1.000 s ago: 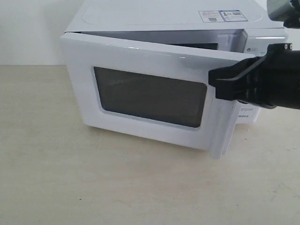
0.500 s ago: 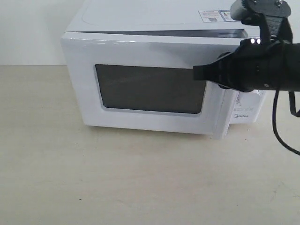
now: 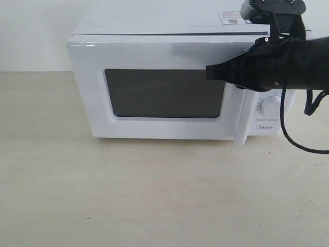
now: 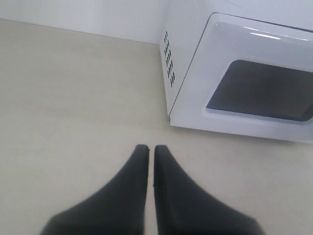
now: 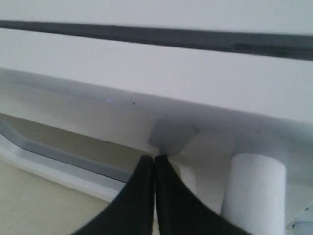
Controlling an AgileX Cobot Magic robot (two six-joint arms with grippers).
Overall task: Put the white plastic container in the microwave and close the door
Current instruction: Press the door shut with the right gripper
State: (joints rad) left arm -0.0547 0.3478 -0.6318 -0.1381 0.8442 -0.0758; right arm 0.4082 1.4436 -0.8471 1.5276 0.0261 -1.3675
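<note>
The white microwave [image 3: 154, 20] stands at the back of the table, and its door [image 3: 87, 87] with the dark window is nearly shut, still slightly ajar. The white plastic container is hidden. My right gripper [image 3: 208, 73] is shut and empty, its tip against the door's upper right part, beside the vertical bar handle [image 3: 240, 121]. In the right wrist view the right gripper [image 5: 154, 157] touches the door [image 5: 146, 73] close to the handle [image 5: 254, 191]. My left gripper [image 4: 147, 147] is shut and empty over bare table, off the microwave's [image 4: 183, 58] vented side.
A round white knob [image 3: 270, 105] shows on the control panel under my right arm. A black cable [image 3: 288, 139] hangs from that arm in front of the panel. The beige table [image 3: 154, 195] stretches wide in front of the microwave, and a white wall stands behind.
The door swung from partly open to almost closed. My right gripper travelled with it, leftward and toward the microwave. Its jaws stayed shut.
</note>
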